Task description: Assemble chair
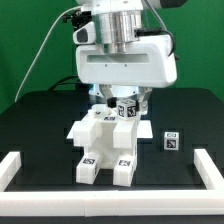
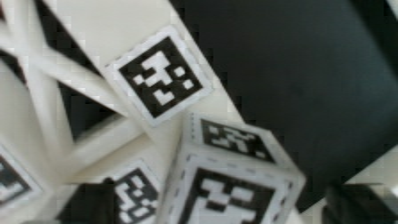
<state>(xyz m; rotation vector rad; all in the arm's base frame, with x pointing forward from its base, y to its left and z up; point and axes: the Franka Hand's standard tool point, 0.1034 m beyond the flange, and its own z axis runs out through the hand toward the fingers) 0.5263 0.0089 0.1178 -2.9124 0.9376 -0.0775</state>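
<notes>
The partly built white chair point(image 1: 104, 146) stands on the black table at the centre, with tags on its front feet. My gripper point(image 1: 124, 104) hangs straight above its back part, and its jaws stand on either side of a small white tagged block point(image 1: 126, 110) at the chair's top. The jaws are about half open around that block. In the wrist view the block point(image 2: 228, 178) fills the near field, with white chair bars and a large tag point(image 2: 164, 78) behind it. My fingers are not clearly seen there. A loose small tagged cube point(image 1: 171, 142) lies at the exterior view's right.
Low white border rails run along the exterior view's left point(image 1: 20, 166), right point(image 1: 206, 168) and front edge. The green wall is behind. A light grey cable hangs from the arm at the exterior view's upper left.
</notes>
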